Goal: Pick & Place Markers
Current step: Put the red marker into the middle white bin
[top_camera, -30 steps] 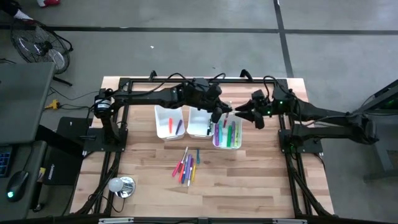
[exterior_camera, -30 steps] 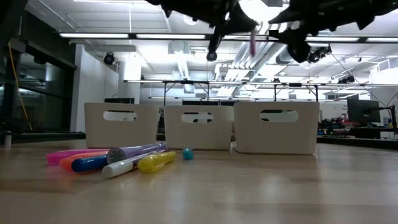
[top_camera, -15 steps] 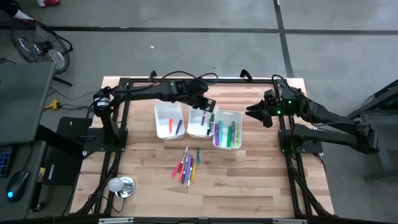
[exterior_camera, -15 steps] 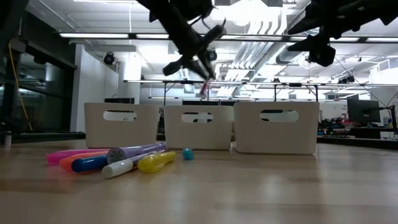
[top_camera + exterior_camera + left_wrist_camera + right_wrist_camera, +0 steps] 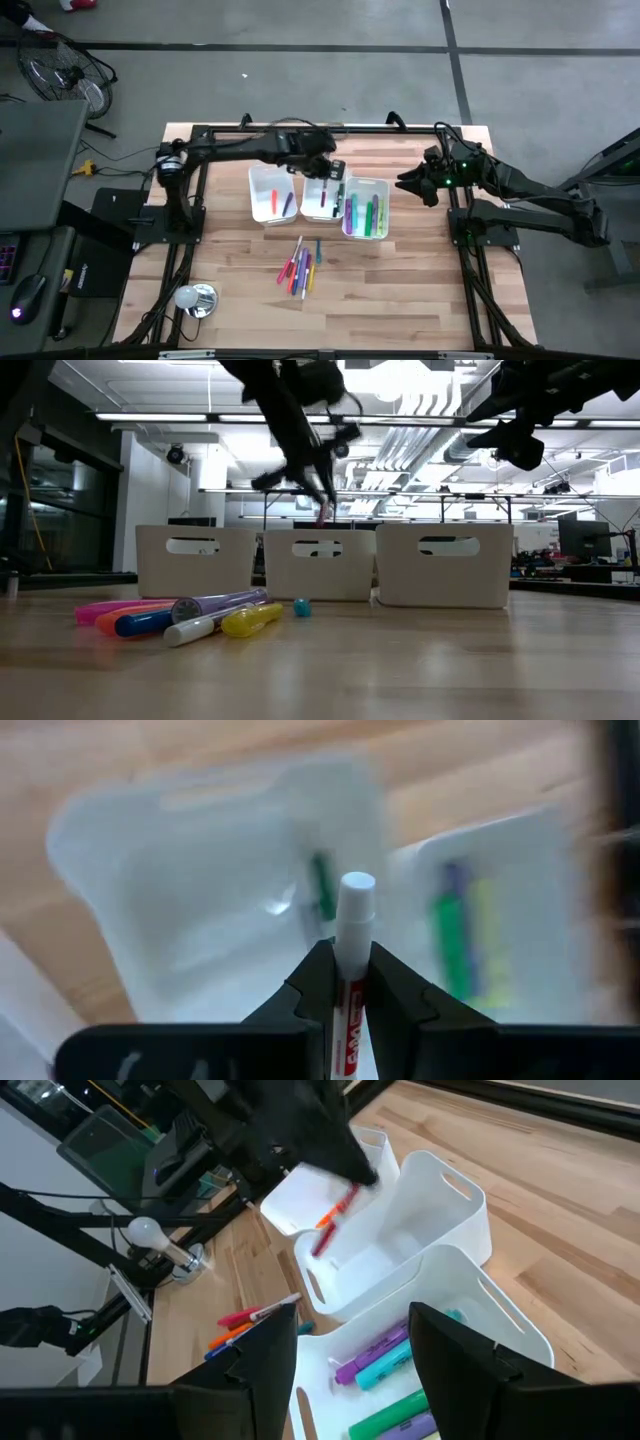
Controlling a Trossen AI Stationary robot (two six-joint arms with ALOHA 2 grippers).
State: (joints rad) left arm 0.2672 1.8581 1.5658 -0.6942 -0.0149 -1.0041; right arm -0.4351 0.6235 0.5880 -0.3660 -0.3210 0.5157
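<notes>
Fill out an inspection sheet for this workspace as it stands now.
Surface: light wooden table top, three white rectangular plastic bins in a row.
Job's things: loose felt-tip markers on the table; more lie in the bins; one red-and-white marker is gripped.
Clutter: light bulb on a metal base.
End effectors: left end effector shut on the marker above the middle bin; right end effector open, off to the side.
Cables: black cables along the left arm.
Surroundings: floor fan, grey floor.
</notes>
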